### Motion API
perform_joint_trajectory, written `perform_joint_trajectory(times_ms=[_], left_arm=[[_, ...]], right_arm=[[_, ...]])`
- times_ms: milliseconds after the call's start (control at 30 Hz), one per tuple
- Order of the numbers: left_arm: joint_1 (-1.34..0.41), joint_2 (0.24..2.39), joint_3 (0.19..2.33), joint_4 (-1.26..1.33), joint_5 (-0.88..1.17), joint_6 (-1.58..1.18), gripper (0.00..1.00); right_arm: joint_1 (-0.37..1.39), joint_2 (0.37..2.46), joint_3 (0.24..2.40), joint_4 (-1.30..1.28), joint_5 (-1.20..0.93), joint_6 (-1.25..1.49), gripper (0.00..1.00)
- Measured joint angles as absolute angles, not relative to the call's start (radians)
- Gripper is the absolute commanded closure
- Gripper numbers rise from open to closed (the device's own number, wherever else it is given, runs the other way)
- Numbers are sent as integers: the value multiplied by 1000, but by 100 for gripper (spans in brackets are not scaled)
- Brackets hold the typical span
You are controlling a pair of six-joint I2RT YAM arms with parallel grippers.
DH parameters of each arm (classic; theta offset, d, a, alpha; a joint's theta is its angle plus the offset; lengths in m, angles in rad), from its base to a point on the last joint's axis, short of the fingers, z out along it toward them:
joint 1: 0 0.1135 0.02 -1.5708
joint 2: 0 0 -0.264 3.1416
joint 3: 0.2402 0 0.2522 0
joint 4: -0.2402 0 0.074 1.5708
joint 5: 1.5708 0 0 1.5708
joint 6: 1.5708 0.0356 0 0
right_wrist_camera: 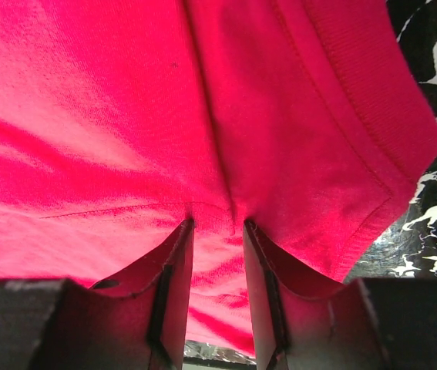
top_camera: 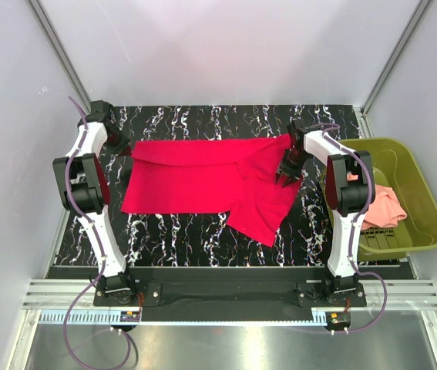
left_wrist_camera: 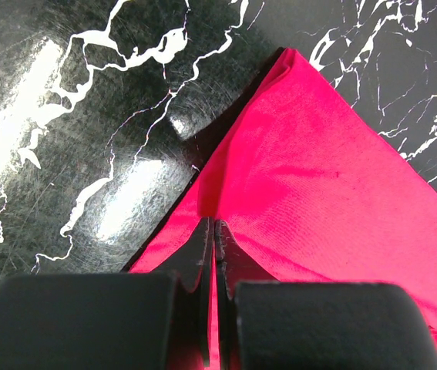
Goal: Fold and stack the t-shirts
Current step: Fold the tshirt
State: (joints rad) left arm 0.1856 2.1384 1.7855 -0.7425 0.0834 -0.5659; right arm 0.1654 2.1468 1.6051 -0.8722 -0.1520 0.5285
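Note:
The crimson red t-shirt (top_camera: 195, 181) lies spread across the black marbled table, its right part folded over in rumpled layers. My left gripper (top_camera: 126, 148) is shut on the shirt's far left corner, and red cloth (left_wrist_camera: 318, 169) shows pinched between the fingers (left_wrist_camera: 212, 225). My right gripper (top_camera: 284, 177) presses down into the shirt's right part. Its jaws (right_wrist_camera: 216, 225) stand partly apart with a ridge of red cloth (right_wrist_camera: 126, 116) bunched between them. The salmon-pink t-shirt (top_camera: 384, 204) lies crumpled in the basket.
The olive-green plastic basket (top_camera: 428, 208) stands off the table's right edge, beside the right arm. White walls close in the back and both sides. Bare marbled table (top_camera: 172, 239) shows in front of the red shirt.

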Motion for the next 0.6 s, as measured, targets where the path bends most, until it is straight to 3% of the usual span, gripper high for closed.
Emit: perform_joint_trajectory(times_ms=[100, 367, 600], left_arm=[[186, 2138, 1785, -743, 83, -566, 100], [186, 2138, 1785, -743, 83, -566, 100], [186, 2138, 1785, -741, 102, -565, 100]], right_arm=[[165, 2147, 1604, -870, -157, 529, 64], [163, 2150, 1619, -863, -160, 522, 97], [160, 2151, 1704, -908, -158, 517, 100]])
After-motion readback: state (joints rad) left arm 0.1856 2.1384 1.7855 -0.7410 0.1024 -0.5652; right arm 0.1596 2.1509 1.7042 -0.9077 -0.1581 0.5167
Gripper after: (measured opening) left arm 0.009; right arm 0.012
